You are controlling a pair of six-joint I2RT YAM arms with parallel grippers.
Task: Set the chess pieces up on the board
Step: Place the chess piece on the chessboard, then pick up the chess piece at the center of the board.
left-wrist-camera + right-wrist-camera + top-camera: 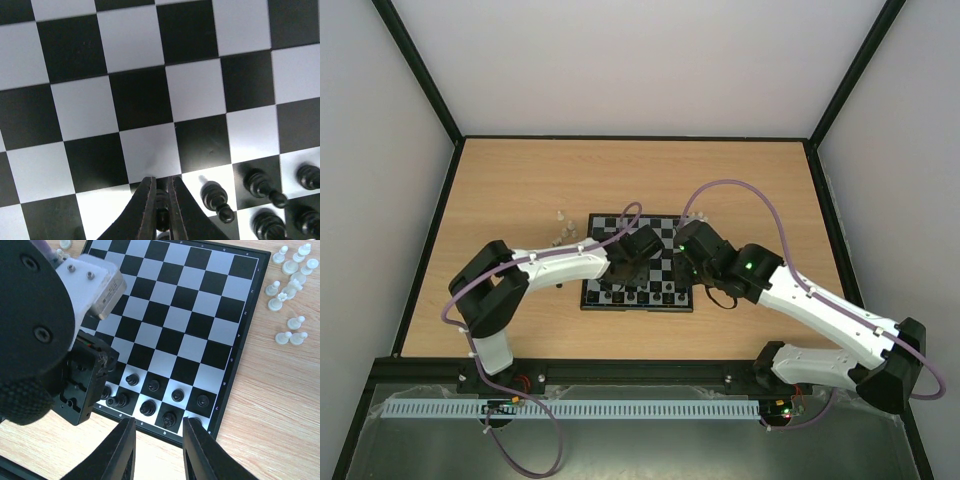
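Left tool (161, 181) is found pinched on a black piece (161, 216); right tool (157, 450) stands part open, empty. At release, neighbouring pieces (214, 194) could be toppled, being set close.

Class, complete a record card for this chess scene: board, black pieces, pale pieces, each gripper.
Board: flat square chessboard, black and pale grey squares, on wooden table
Black chess pieces: standing in two rows at board's robot-side edge
Translucent whitish pieces: loose on the table, off board
Left gripper: shut on one black piece, over board
Right gripper: open, empty
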